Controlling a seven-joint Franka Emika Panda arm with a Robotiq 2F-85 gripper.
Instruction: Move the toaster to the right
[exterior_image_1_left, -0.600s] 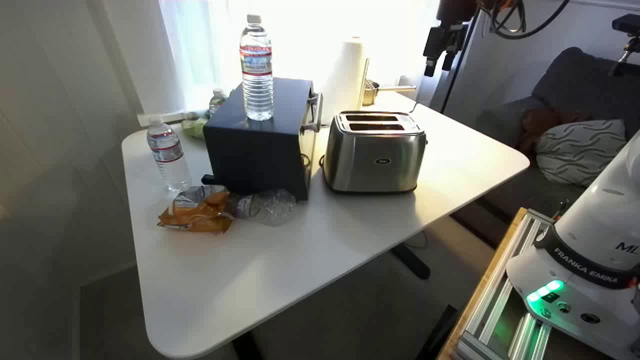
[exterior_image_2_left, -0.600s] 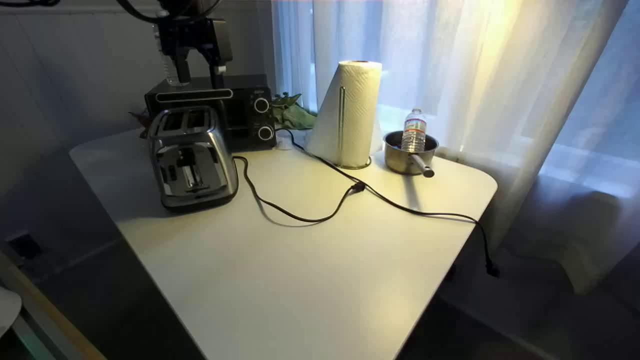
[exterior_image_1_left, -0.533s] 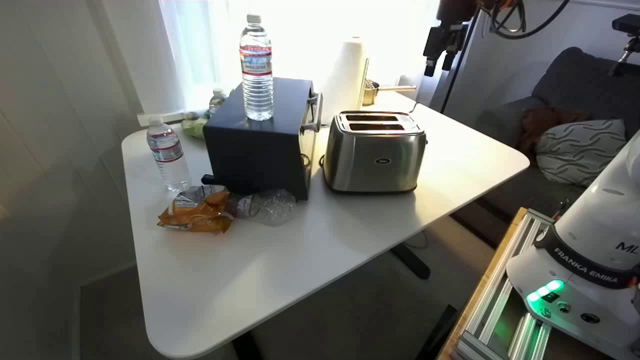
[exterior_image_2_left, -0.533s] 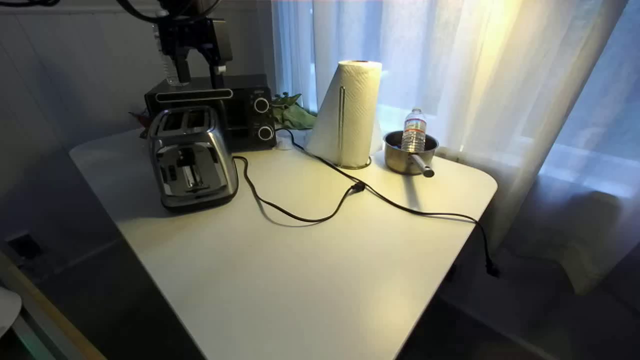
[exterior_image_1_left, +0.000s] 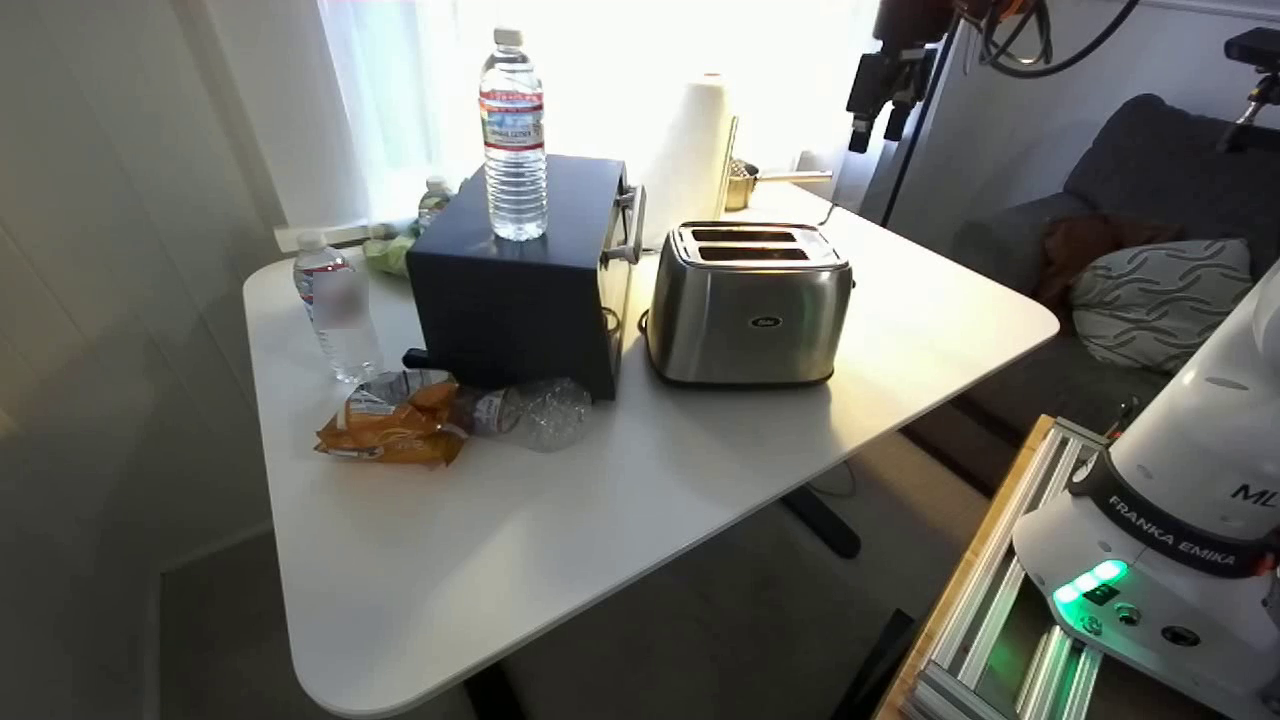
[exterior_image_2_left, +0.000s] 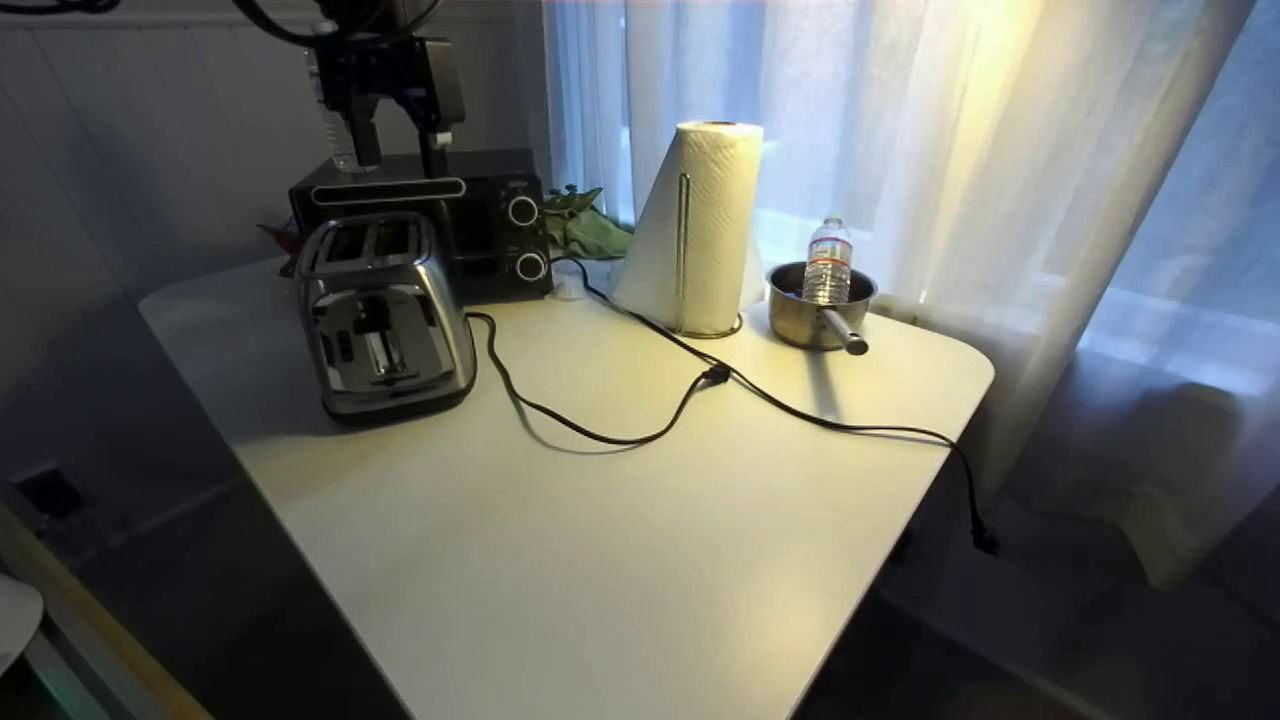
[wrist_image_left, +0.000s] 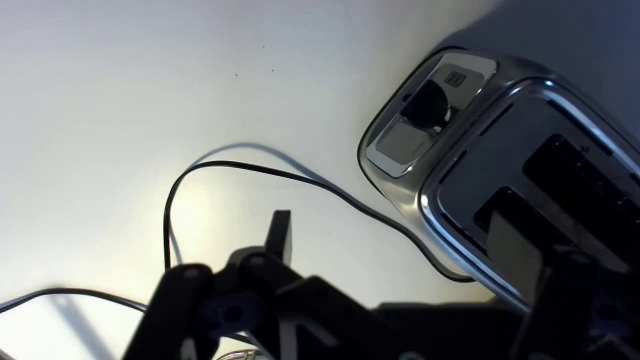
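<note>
The brushed-silver toaster stands upright on the white table beside the black box. It shows in both exterior views, with its lever end facing the camera in the latter. In the wrist view the toaster lies at the right, seen from above, with its far end out of frame. My gripper is high above the table and apart from the toaster in both exterior views. In the wrist view the gripper has its fingers wide apart with nothing between them; one finger overlaps a toaster slot from this angle.
The black box bears a water bottle. An orange bag and a crumpled plastic bottle lie in front of it. A paper-towel roll, a pot and black cords are on the table.
</note>
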